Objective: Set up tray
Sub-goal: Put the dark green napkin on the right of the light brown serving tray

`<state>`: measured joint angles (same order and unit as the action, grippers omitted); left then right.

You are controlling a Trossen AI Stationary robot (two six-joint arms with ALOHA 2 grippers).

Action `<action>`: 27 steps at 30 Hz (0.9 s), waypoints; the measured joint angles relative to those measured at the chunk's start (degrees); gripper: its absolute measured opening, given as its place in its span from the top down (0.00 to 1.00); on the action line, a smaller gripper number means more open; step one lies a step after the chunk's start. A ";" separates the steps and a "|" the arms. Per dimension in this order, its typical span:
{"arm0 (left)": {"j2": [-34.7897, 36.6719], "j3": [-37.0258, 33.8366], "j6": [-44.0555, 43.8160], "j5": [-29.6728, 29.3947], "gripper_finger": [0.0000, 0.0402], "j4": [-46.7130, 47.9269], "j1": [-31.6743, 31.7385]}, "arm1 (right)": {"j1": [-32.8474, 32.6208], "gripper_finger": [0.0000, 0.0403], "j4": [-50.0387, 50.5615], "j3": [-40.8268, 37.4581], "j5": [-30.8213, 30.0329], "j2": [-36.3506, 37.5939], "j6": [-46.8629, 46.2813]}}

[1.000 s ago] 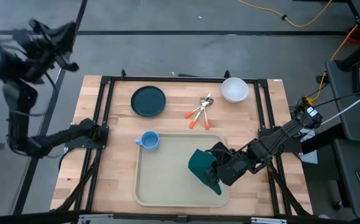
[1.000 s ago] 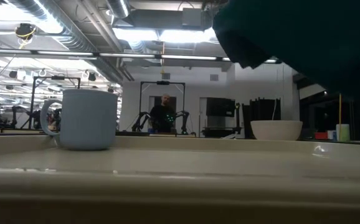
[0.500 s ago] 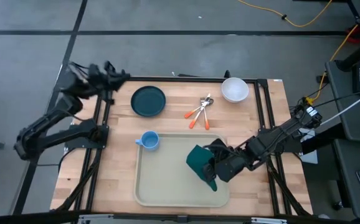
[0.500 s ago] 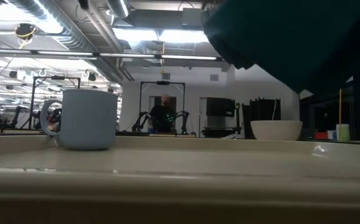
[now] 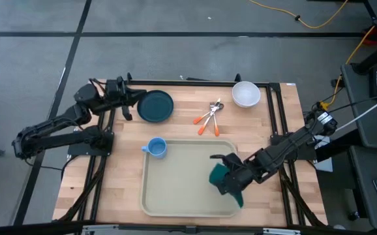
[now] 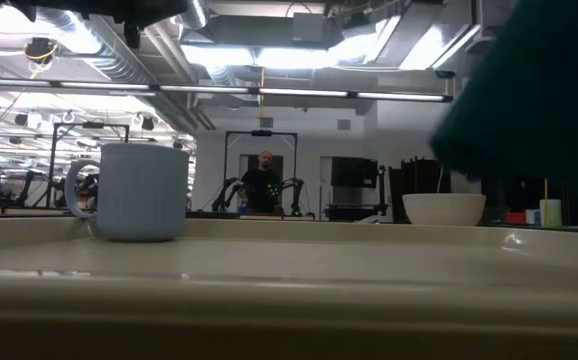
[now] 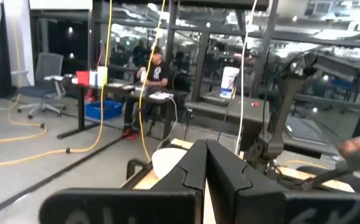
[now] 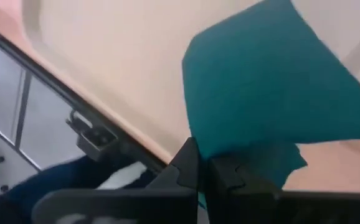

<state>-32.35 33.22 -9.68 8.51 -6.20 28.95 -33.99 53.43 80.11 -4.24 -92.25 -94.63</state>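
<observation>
While the right gripper (image 5: 231, 179) holds its fingers clenched on the green napkin (image 5: 222, 175), the cloth hangs over the tray (image 5: 175, 186), toward its right rim. Tray sits at the counter's near edge, long axis left-right. Left gripper (image 5: 131, 99), fingers pressed together and empty, waits by the teal plate (image 5: 156, 106) at the far-left corner; right arm nearer.

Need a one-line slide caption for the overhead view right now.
Right end effector holds the green napkin over the tray; left end effector nears the teal plate.
</observation>
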 joint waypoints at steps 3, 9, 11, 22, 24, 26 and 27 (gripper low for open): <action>0.68 0.01 0.03 -0.01 1.00 -1.25 0.01 | -0.42 0.98 -6.14 -1.49 -0.32 -0.02 0.30; 0.71 0.05 0.01 0.02 0.99 -1.28 0.02 | 0.39 0.98 -37.19 -7.00 -17.76 0.53 10.82; 0.77 0.05 0.01 0.02 0.99 -1.28 0.02 | 0.76 0.98 -36.96 -8.77 -18.20 0.41 8.43; 1.42 0.05 -0.21 0.35 0.99 -0.72 0.02 | -1.94 0.98 -43.76 -23.90 -15.08 -0.02 -4.10; 1.95 0.05 -0.27 0.37 0.99 -0.83 0.02 | -2.46 0.98 -47.33 -25.84 -14.52 -0.02 -5.08; 2.74 0.05 -1.04 0.37 0.99 -0.85 0.02 | -2.85 0.98 -47.97 -26.22 -14.05 -0.02 -5.60; 3.19 0.05 -1.43 0.37 1.00 -0.85 0.02 | -3.10 0.98 -47.65 -26.22 -13.94 -0.01 -5.56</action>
<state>-29.15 33.28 -11.12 8.88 -7.05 28.97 -37.09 5.77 53.89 -18.17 -92.26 -100.19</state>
